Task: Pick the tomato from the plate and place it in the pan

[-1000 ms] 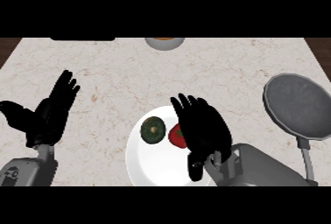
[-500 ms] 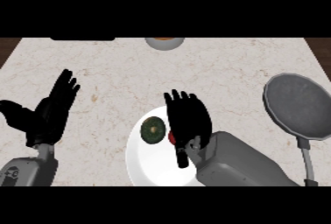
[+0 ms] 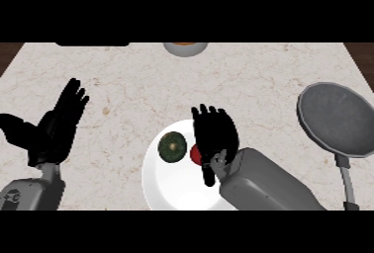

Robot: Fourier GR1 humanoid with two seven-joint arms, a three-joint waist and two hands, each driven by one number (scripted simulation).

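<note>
A white plate (image 3: pixel 164 185) lies low in the middle of the head view. On it sits a red tomato (image 3: pixel 196 155), mostly hidden under my right hand (image 3: pixel 215 133), beside a dark green round vegetable (image 3: pixel 172 147). My right hand lies flat over the tomato with straight fingers pointing away; nothing is curled round it. The grey pan (image 3: pixel 337 119) rests at the right, its handle (image 3: pixel 346 179) pointing toward me. My left hand (image 3: pixel 53 128) rests open at the left, fingers up.
A grey bowl (image 3: pixel 185 48) stands at the counter's far edge, centre. A dark object (image 3: pixel 93 44) lies along the far edge to the left. Marble countertop (image 3: pixel 139 89) spreads between the plate and the far edge.
My right hand has slid left and forward across the plate and now covers the tomato; its forearm follows over the plate. The left hand has stayed still.
</note>
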